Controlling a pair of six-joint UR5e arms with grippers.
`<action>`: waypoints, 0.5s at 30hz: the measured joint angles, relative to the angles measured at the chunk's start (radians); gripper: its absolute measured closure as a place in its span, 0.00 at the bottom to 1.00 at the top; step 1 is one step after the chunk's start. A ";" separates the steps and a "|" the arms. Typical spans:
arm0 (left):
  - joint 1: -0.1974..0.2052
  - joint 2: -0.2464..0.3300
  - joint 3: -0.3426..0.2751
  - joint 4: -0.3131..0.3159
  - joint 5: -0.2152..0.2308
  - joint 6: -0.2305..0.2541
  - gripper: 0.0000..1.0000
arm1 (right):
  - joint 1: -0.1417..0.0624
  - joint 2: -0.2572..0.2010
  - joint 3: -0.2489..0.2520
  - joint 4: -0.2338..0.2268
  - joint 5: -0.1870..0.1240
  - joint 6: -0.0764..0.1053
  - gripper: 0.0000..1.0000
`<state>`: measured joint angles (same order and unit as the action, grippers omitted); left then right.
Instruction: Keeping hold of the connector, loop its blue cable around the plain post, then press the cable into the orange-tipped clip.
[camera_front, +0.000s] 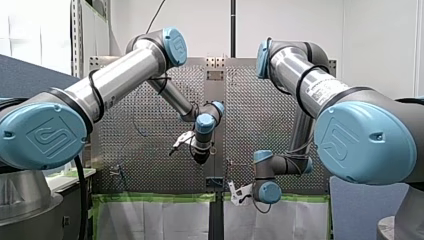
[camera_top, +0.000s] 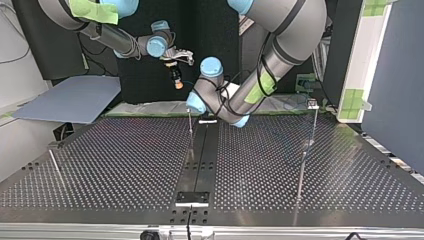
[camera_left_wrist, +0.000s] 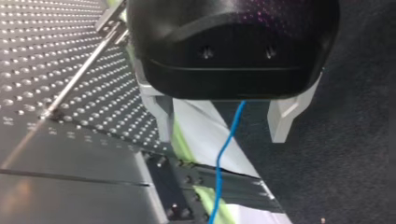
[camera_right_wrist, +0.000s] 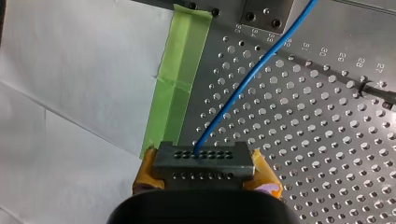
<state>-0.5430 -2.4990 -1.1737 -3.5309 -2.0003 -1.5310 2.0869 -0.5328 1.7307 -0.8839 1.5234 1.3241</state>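
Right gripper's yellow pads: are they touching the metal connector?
Touching. The right wrist view shows the connector clamped in my right gripper, a yellow pad pressed against each end, no gap visible.

The connector (camera_right_wrist: 205, 163) is dull metal, the table (camera_right_wrist: 327, 140) perforated metal

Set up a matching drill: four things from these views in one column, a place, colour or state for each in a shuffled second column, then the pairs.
Column one
1. connector
2. cable
3. left gripper
4. tape

Column two
a. open, gripping nothing
b. green, along the table's edge
c. clamped between yellow pads
d. blue, runs out of the connector

Pairs: 1-c, 2-d, 3-a, 4-b
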 joint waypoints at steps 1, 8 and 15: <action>0.001 0.000 0.001 -0.012 0.003 0.003 0.01 | 0.000 0.000 0.000 0.000 0.000 0.000 1.00; 0.008 0.000 0.014 -0.050 0.015 0.012 0.01 | 0.001 0.000 -0.001 0.000 0.000 0.000 1.00; 0.019 0.000 0.034 -0.001 0.049 -0.001 0.01 | 0.000 0.000 -0.001 0.001 0.000 -0.001 1.00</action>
<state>-0.5239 -2.4993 -1.1402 -3.5317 -1.9517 -1.5319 2.0873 -0.5325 1.7298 -0.8825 1.5234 1.3231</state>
